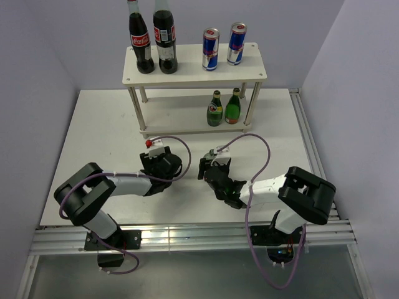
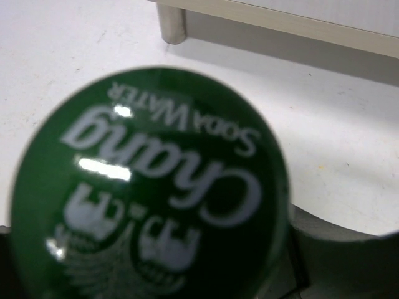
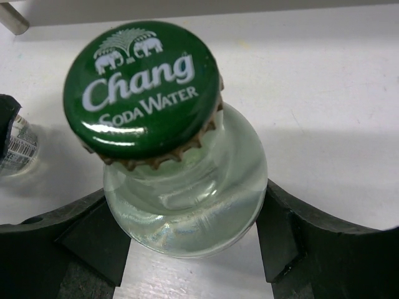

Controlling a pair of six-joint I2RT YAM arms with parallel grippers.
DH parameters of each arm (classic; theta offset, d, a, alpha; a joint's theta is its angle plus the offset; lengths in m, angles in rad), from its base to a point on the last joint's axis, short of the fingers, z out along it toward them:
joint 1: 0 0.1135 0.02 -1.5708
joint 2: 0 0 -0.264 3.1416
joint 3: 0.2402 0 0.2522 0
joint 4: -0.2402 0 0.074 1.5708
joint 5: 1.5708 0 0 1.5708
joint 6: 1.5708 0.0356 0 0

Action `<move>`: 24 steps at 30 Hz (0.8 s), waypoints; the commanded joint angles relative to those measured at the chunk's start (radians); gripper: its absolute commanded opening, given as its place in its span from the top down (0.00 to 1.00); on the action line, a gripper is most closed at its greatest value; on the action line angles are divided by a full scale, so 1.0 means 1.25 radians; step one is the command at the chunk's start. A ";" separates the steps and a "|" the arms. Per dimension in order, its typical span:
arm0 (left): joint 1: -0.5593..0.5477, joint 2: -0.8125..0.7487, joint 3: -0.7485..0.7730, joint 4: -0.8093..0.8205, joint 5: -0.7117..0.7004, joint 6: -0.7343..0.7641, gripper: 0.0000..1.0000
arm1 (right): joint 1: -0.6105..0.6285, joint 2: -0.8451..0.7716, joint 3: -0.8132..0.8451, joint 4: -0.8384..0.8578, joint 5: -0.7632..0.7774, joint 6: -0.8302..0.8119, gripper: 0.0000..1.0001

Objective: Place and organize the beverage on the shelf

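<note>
The cream-white shelf [image 1: 190,61] stands at the back. Two blue-and-silver cans [image 1: 211,50] [image 1: 236,43] stand on its top board, and two green bottles [image 1: 215,109] [image 1: 233,106] stand on its lower board at the right. My right gripper [image 1: 209,169] is shut on a clear bottle [image 3: 187,199] with a green Chang cap [image 3: 143,87], its pads [image 3: 93,240] pressing both sides. My left gripper [image 1: 163,163] holds the second clear bottle. That bottle's green cap [image 2: 149,193] fills the left wrist view and hides the fingertips. The bottle also shows at the left edge of the right wrist view [image 3: 17,144].
Two tall cola bottles [image 1: 141,40] [image 1: 164,37] stand on the left of the top board. A shelf leg [image 2: 171,25] and the lower board's edge [image 2: 280,25] lie just ahead of the left gripper. Both grippers sit side by side in front of the shelf.
</note>
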 commanded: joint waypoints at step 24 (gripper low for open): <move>0.174 0.115 0.384 0.100 0.160 0.290 1.00 | -0.003 -0.019 -0.069 0.109 0.040 0.071 1.00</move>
